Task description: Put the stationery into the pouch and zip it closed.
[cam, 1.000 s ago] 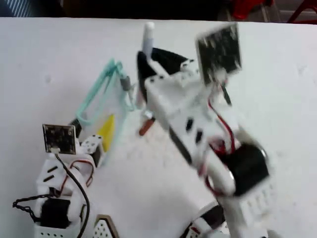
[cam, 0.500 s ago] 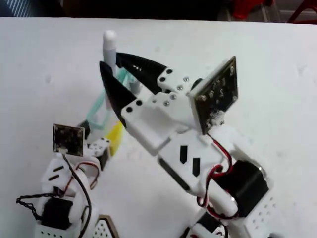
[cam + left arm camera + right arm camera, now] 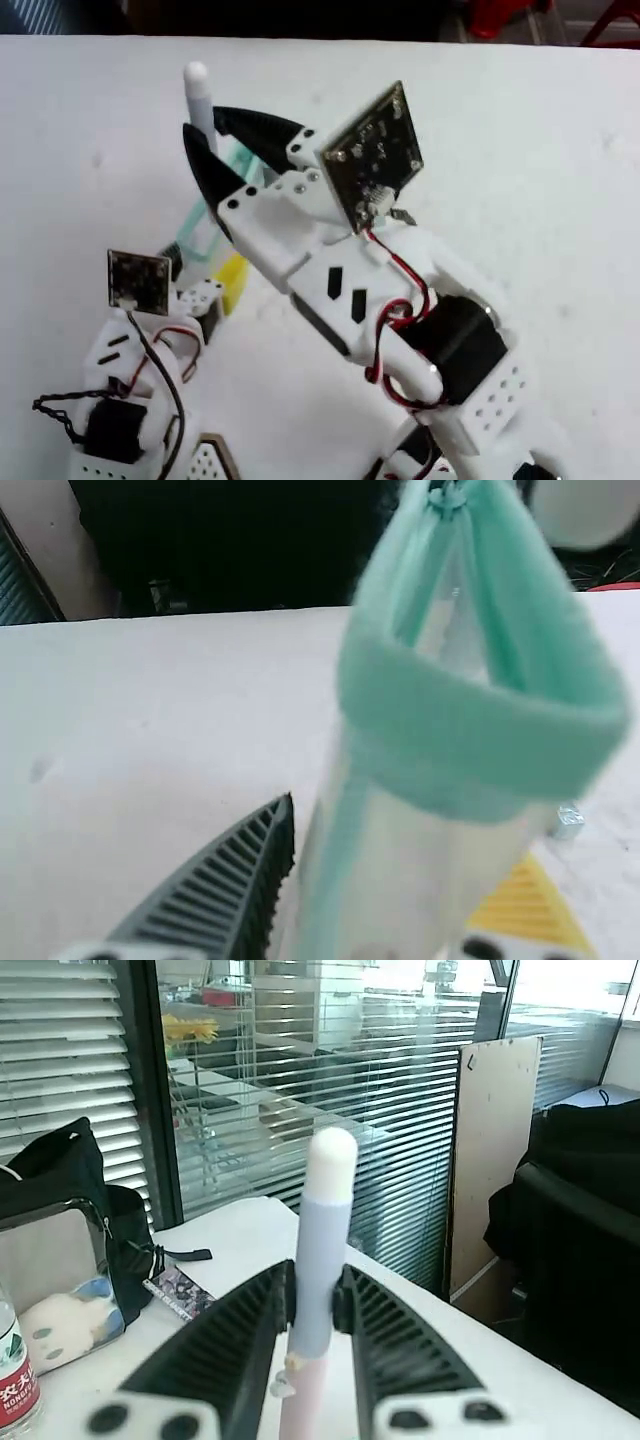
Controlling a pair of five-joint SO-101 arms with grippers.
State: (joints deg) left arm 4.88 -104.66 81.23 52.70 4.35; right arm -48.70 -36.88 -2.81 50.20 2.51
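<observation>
— What has shifted?

— Over the last second the right arm has carried the white-capped, pale-blue plastic pen [image 3: 197,95] leftward across the high view. It now stands near the far end of the clear plastic pouch with mint-green zip trim [image 3: 190,225]. The left arm has shifted slightly to the right.

— And the claws?

— The right gripper [image 3: 202,121] is clamped on the pen's barrel, cap upward. In the right wrist view both black fingers [image 3: 225,1345] press against it. The left gripper [image 3: 370,900] holds the pouch by its lower part above the white table [image 3: 100,130], with the zip mouth gaping.

— What is hard to make out?

— From above, the right arm covers much of the pouch. In the right wrist view the pen's lower end is cut off. In the left wrist view one ribbed dark finger shows beside the pouch; the other shows at its right side, and the contact itself is cut off. The yellow triangular piece [image 3: 520,910] is that other finger.
</observation>
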